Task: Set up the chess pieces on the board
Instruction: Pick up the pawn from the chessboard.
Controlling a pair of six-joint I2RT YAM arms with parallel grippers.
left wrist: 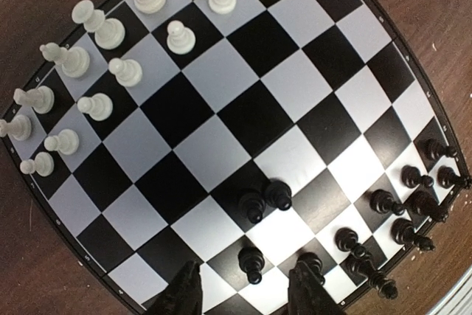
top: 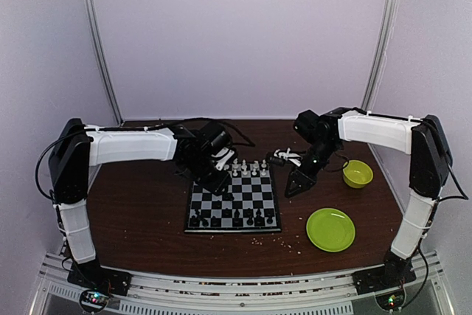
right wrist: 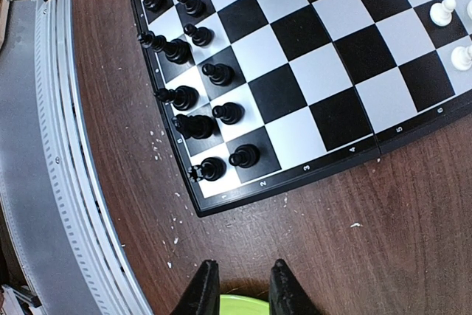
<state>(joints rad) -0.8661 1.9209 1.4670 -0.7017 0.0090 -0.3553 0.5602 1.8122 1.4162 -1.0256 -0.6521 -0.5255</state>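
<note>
The board (top: 243, 195) lies mid-table. White chess pieces (top: 251, 169) stand in its far rows and black ones (top: 230, 219) in its near rows. In the left wrist view the white pieces (left wrist: 96, 71) fill the upper left of the board (left wrist: 221, 71). Two black pawns (left wrist: 265, 201) stand close together on one square away from the other black pieces (left wrist: 398, 219). My left gripper (left wrist: 247, 296) is open and empty above the board, near a single black pawn (left wrist: 251, 262). My right gripper (right wrist: 242, 289) is open and empty over bare table beside the board's corner (right wrist: 214, 204).
A round green plate (top: 330, 229) lies right of the board, and its rim (right wrist: 243, 305) shows under my right fingers. A small green bowl (top: 357, 173) stands at the far right. Pale crumbs (right wrist: 166, 182) are scattered near the board's front corner. The metal rail (right wrist: 44, 145) runs along the table edge.
</note>
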